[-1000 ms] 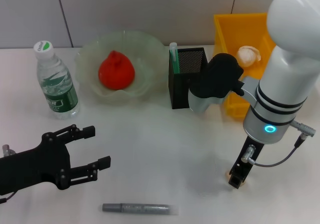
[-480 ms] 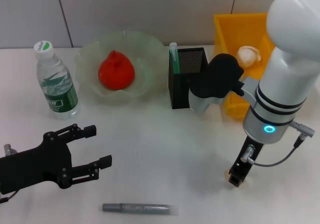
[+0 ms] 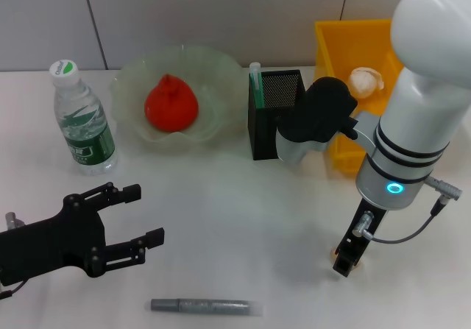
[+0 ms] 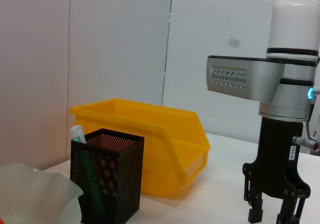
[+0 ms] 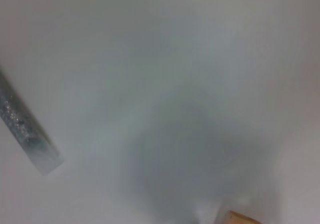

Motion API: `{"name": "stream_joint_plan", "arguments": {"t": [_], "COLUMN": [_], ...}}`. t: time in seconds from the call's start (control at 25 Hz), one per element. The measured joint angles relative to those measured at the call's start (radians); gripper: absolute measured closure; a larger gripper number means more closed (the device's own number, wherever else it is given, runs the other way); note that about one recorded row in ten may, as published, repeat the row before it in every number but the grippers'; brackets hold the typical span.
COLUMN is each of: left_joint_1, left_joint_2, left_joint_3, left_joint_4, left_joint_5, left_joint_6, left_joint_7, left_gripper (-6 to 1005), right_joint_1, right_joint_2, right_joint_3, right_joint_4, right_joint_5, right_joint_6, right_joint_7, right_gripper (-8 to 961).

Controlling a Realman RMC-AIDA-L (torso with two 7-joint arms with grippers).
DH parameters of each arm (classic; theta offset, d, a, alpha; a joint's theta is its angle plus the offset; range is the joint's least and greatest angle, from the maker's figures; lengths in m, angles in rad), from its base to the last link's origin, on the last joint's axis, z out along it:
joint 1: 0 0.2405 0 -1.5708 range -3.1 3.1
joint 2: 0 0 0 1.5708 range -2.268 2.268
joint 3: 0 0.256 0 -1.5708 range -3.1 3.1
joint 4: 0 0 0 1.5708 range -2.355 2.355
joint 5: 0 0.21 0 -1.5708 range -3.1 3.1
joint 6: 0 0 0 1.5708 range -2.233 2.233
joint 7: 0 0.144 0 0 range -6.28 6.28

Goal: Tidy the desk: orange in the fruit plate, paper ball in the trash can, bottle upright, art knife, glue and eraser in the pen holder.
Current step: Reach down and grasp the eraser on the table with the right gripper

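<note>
My right gripper (image 3: 346,261) points straight down at the desk (image 3: 243,218) at the front right, over the tan eraser (image 3: 335,254), which it mostly hides. The left wrist view shows that gripper (image 4: 274,219) with its fingers apart; a corner of the eraser (image 5: 245,217) shows in the right wrist view. The grey-silver glue (image 3: 206,306) lies flat near the front edge. The orange (image 3: 171,102) sits in the fruit plate (image 3: 221,68). The bottle (image 3: 82,123) stands upright. The paper ball (image 3: 366,81) lies in the trash can (image 3: 346,42). The art knife (image 3: 256,86) stands in the pen holder (image 3: 276,115). My left gripper (image 3: 140,215) hovers open at the front left.
My right arm's white forearm (image 3: 412,138) and black-topped wrist camera reach over the desk in front of the trash can and pen holder. A grey wall runs behind the desk.
My right gripper has stayed in place at the eraser. The left arm and the other objects have stayed still.
</note>
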Motion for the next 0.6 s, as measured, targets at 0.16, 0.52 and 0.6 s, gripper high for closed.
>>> {"name": "stream_joint_plan", "arguments": {"t": [0.16, 0.52, 0.6], "left_joint_1": [0.000, -0.001, -0.001], "left_joint_2": [-0.001, -0.001, -0.001], "left_joint_3": [0.000, 0.000, 0.000], "left_joint_4": [0.000, 0.000, 0.000], "left_joint_5": [0.000, 0.000, 0.000], "left_joint_6": [-0.002, -0.005, -0.005], "left_joint_7": [0.000, -0.001, -0.001], "left_gripper": [269, 275, 276], "right_joint_1": [0.000, 0.004, 0.005], "right_joint_2": [0.000, 0.000, 0.000], "right_joint_3": [-0.007, -0.020, -0.025], "right_joint_4": [0.008, 0.025, 0.025], "right_joint_5": [0.001, 0.008, 0.008], "right_joint_6": [0.001, 0.014, 0.015], "right_joint_7": [0.000, 0.001, 0.001], "right_gripper": [451, 482, 489]}}
